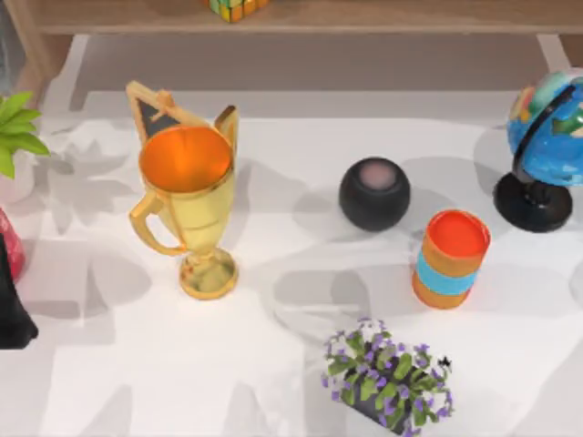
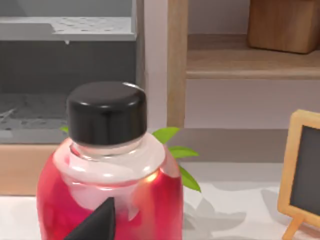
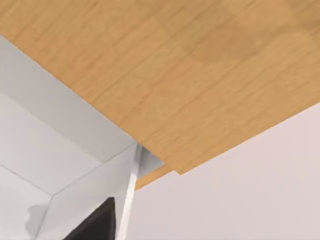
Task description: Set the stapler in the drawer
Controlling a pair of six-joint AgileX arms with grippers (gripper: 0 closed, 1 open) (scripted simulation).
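Trophy (image 1: pixel 187 205) left of speaker (image 1: pixel 374 193)

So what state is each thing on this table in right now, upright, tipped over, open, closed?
Trophy: upright, its cup open at the top.
Round black speaker: resting flat on the table.
Orange and blue cup: upright, open at the top.
Globe: upright on its black stand.
Purple flower pot: upright.
Red bottle: upright, black cap on.
Small chalkboard: standing on its legs.
Green plant: upright in its white pot.
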